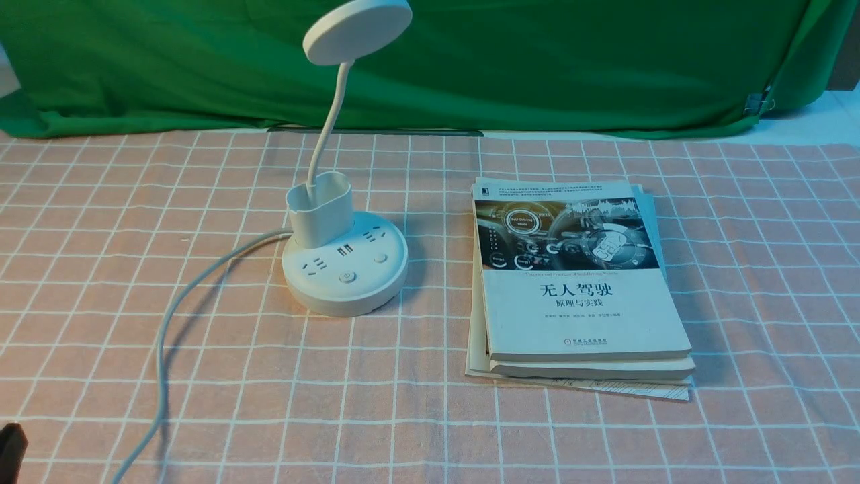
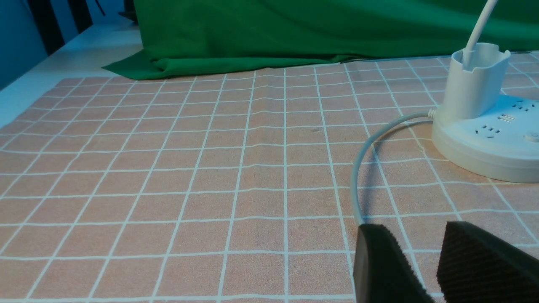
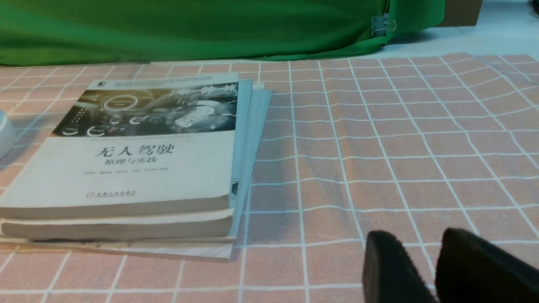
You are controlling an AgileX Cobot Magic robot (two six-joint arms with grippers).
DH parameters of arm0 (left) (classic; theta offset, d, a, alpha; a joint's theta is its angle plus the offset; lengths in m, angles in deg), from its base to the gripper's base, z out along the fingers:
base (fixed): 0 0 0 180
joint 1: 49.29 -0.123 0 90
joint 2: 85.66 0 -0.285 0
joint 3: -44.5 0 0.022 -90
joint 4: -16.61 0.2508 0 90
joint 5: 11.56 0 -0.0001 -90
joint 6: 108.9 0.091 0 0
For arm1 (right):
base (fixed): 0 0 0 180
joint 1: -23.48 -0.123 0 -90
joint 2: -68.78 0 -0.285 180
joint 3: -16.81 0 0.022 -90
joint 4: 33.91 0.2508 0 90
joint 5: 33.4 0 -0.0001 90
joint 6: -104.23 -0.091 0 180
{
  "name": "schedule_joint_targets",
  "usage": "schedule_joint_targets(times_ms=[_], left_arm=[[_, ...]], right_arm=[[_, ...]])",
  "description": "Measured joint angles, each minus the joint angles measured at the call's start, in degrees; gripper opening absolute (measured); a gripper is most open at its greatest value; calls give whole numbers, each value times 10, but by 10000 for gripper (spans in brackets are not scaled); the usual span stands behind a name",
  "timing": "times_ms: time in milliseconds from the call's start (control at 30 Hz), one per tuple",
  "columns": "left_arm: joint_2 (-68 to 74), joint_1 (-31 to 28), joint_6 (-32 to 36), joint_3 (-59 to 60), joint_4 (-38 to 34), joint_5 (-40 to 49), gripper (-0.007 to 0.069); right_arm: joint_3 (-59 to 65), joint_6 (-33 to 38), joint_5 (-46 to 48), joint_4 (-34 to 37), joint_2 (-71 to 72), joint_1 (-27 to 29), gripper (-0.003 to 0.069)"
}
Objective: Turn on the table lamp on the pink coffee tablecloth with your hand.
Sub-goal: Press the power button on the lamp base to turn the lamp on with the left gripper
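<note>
The white table lamp (image 1: pixel 344 269) stands left of centre on the pink coffee tablecloth (image 1: pixel 201 376). Its round base carries sockets and buttons, and its disc head (image 1: pixel 356 30) is raised on a thin neck. A grey-white cord (image 1: pixel 164 336) runs from the base toward the near left edge. My left gripper (image 2: pixel 414 235) hovers low over the cloth, open and empty, near the cord (image 2: pixel 358 176) and short of the lamp base (image 2: pixel 488 143). In the front view only a dark sliver of it (image 1: pixel 10 449) shows at the lower left. My right gripper (image 3: pixel 417 244) is open over bare cloth.
A stack of books (image 1: pixel 578 282) lies right of the lamp, and in the right wrist view this stack (image 3: pixel 134 160) sits well away from my right gripper. A green backdrop cloth (image 1: pixel 537 60) hangs along the far edge.
</note>
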Motion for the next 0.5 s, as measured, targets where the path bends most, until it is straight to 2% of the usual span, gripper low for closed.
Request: schedule_joint_targets(times_ms=[500], left_arm=[[0,0,0,0,0,0,237]], right_arm=[[0,0,-1,0,0,0,241]])
